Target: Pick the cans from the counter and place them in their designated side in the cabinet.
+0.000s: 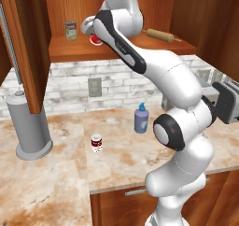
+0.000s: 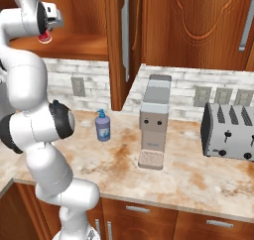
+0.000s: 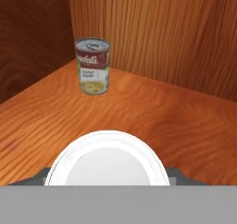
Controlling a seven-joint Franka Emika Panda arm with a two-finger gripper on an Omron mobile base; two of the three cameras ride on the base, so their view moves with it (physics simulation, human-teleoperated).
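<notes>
Bright red can [image 1: 96,39] in hand [image 1: 93,33]

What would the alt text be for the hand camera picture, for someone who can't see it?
The round silver top of a can, held between the gripper's fingers, fills the foreground low over the wooden cabinet shelf. Farther back, a pale-labelled can stands upright near the corner.

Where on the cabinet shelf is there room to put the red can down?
Bare shelf lies between the pale-labelled can and the red can in the gripper. Right of the arm, the rolling pin crowds it.
</notes>
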